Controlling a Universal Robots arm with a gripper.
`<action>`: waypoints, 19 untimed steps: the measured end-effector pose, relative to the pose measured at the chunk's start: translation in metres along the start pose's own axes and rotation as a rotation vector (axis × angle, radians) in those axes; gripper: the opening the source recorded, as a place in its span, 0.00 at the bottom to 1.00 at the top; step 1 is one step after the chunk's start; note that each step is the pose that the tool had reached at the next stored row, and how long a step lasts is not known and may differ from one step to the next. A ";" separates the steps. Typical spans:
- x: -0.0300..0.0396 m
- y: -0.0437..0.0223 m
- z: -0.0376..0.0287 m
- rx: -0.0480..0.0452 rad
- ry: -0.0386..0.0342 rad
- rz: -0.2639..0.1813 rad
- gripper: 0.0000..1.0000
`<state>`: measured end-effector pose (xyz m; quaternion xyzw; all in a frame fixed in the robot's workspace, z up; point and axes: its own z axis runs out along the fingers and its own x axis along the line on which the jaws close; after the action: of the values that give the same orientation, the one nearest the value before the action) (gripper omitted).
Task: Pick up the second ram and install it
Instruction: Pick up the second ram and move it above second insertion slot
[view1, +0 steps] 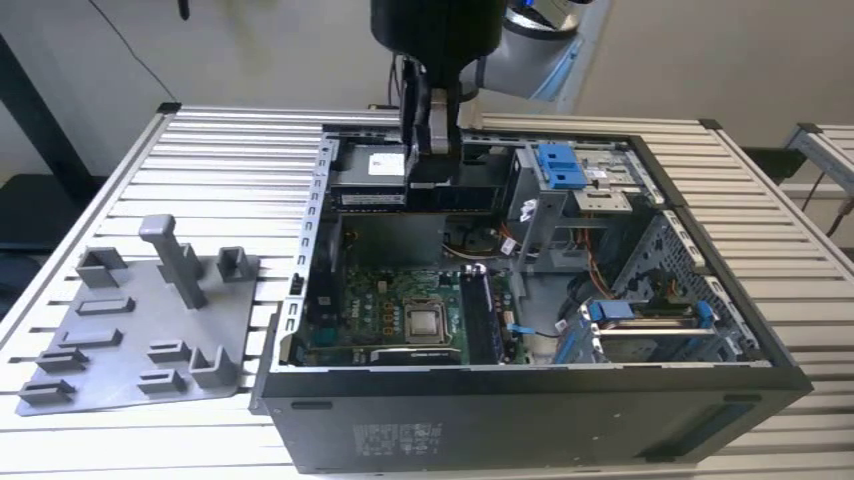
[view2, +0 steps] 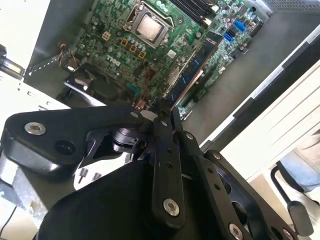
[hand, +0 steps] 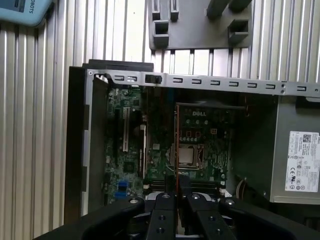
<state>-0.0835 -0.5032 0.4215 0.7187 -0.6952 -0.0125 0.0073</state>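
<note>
My gripper (view1: 430, 172) hangs above the open computer case (view1: 534, 400), over the motherboard. It is shut on the second ram (view2: 192, 70), a thin blue board with dark chips that sticks out from between the fingertips. In the first wrist view the ram (hand: 177, 145) shows edge-on as a thin line running from my gripper (hand: 177, 192) out over the motherboard (hand: 150, 150). In the second wrist view my gripper (view2: 162, 114) is high above the board, and the processor (view2: 150, 27) lies to the left of the stick.
A grey fixture plate (view1: 134, 320) with empty holders lies at the exterior view's left of the case. Inside the case are the processor (view1: 427, 322), the memory slots (view1: 481, 310), blue drive-bay clips (view1: 561, 165) and cables. The slatted table (view1: 747, 200) surrounds the case.
</note>
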 end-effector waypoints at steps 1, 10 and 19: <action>0.0001 -0.0022 -0.0001 -0.0001 0.0000 0.000 0.14; 0.0009 -0.0279 -0.0008 -0.0003 -0.0001 0.000 0.14; 0.0023 -0.0668 -0.0019 -0.0009 0.0000 0.000 0.14</action>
<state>-0.0167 -0.5032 0.4215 0.7186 -0.6952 -0.0128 0.0077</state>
